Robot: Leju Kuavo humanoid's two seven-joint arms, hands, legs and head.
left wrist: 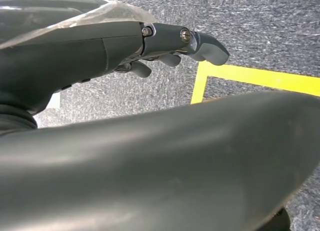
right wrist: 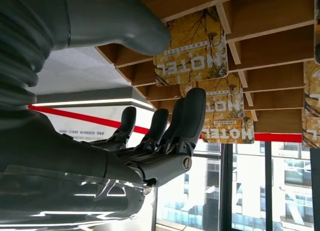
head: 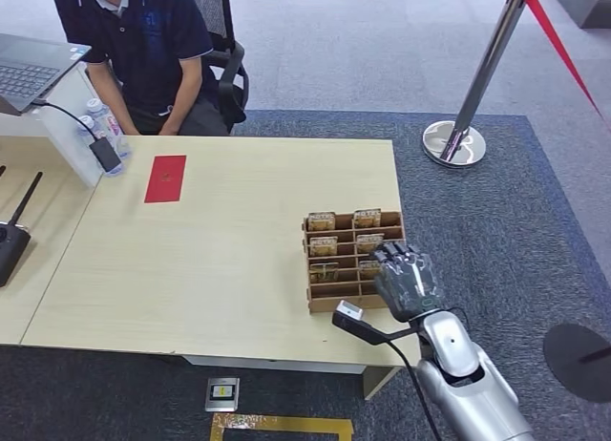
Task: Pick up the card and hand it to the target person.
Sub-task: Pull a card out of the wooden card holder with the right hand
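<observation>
The right hand [head: 408, 281] hovers over the near right corner of the wooden rack [head: 317, 301] on the table [head: 216, 260], fingers [right wrist: 190, 116] spread and holding nothing, with the nearest hotel card [right wrist: 196, 48] upright in its slot just beyond the fingertips. The cards stand close together, so the fingers could catch two at once, knock a neighbour over, or push the light rack along the table. The left hand [left wrist: 158, 46] hangs empty above the floor, and the person [head: 140, 50] sits well apart at the far left corner, a long reach during which a weakly pinched card could slip.
</observation>
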